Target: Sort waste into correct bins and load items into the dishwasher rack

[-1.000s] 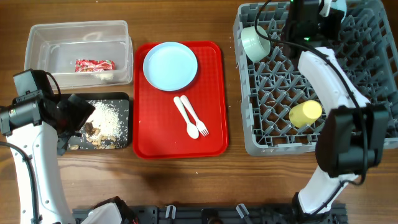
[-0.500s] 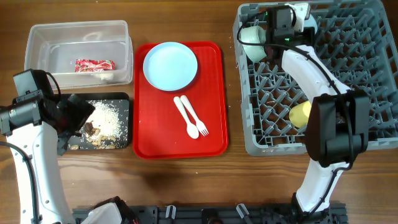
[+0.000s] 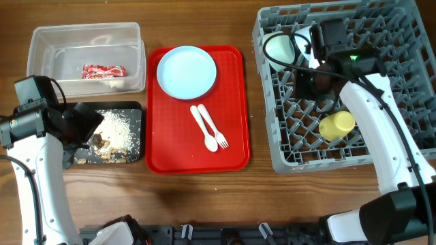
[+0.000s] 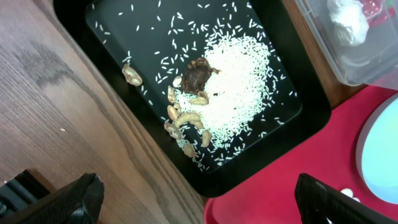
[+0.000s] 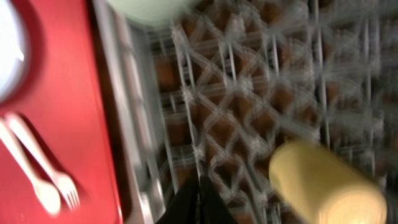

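The grey rack (image 3: 320,158) holds a mint bowl (image 3: 279,49) on its side in the back left corner and a yellow cup (image 3: 336,124) lying near the front. My right gripper (image 3: 304,80) is shut on a pale blue bowl above the rack's left part, between them; its wrist view (image 5: 200,199) shows the cup (image 5: 323,180) to its right. The blue plate (image 3: 187,71) and the white spoon and fork (image 3: 208,128) lie on the red tray (image 3: 231,150). The red-and-white wrapper (image 3: 103,71) lies in the clear tub (image 3: 41,41). Rice scraps (image 4: 230,87) lie in the black tray (image 4: 93,50). My left gripper (image 4: 205,205) is open over that tray's corner. The pale blue bowl partly shows.
The tub and the black tray (image 3: 136,107) stand side by side at the left, with the red tray between them and the rack. A crumpled white tissue (image 4: 345,15) lies in the tub. Bare wood runs along the table's front.
My right arm has drawn back from the rack's back left corner toward its middle, leaving the mint bowl there. The left arm has not moved.
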Robot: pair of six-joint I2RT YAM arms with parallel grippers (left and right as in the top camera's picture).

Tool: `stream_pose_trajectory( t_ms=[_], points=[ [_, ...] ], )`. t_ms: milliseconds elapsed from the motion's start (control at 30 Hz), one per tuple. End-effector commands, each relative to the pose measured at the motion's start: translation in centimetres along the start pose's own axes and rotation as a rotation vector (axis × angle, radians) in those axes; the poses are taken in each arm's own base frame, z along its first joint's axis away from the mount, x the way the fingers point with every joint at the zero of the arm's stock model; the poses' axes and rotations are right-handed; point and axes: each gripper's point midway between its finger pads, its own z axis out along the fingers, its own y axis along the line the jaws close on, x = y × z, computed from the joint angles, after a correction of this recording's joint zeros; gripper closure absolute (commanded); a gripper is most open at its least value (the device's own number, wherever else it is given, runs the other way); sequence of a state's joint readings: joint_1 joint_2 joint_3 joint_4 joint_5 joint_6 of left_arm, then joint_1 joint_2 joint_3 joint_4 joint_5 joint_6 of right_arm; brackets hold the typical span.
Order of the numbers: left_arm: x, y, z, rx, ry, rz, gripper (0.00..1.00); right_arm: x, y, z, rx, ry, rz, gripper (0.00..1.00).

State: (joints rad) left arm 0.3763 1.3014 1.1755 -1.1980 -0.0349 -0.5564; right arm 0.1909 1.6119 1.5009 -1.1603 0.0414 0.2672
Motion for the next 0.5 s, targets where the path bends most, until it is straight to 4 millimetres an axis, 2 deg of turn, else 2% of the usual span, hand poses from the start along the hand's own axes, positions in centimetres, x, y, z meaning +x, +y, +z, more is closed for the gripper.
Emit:
stream_pose_trajectory(
  t_ms=[0, 67, 100, 167, 200, 267, 367, 467],
  points=[
    [-0.1, 0.1, -0.2, 0.008, -0.006, -0.012, 0.00, 1.8, -0.7, -0.8, 0.009, 0.050, 0.116, 0.96],
    [-0.1, 0.1, -0.2, 0.008, -0.006, -0.012, 0.00, 1.5, -1.6, -3.1, -0.011, -0.017, 0.144, 0.96],
    [-0.1, 0.1, -0.2, 0.008, -0.006, -0.012, 0.00, 1.7, -2.5, -4.7, -0.026, -0.063, 0.169, 0.96],
    [-0.1, 0.1, -0.2, 0.008, -0.006, -0.012, 0.00, 2.7, -4.9, -6.0, -0.019, -0.099, 0.239, 0.96],
    [-0.1, 0.0, -0.2, 0.009, -0.007, -0.012, 0.00, 4.0, -6.5, -5.7, -0.012, -0.089, 0.295, 0.96],
    [-0.1, 0.0, -0.2, 0.009, -0.007, -0.012, 0.00, 5.6, -7.7, -4.1, -0.023, -0.054, 0.329, 0.96],
    [-0.1, 0.0, -0.2, 0.010, -0.008, -0.012, 0.00, 7.6, -8.9, -0.7, -0.026, 0.009, 0.386, 0.96],
    [-0.1, 0.0, -0.2, 0.010, -0.008, -0.012, 0.00, 10.1, -9.2, 2.5, -0.045, 0.076, 0.475, 0.96]
  ],
)
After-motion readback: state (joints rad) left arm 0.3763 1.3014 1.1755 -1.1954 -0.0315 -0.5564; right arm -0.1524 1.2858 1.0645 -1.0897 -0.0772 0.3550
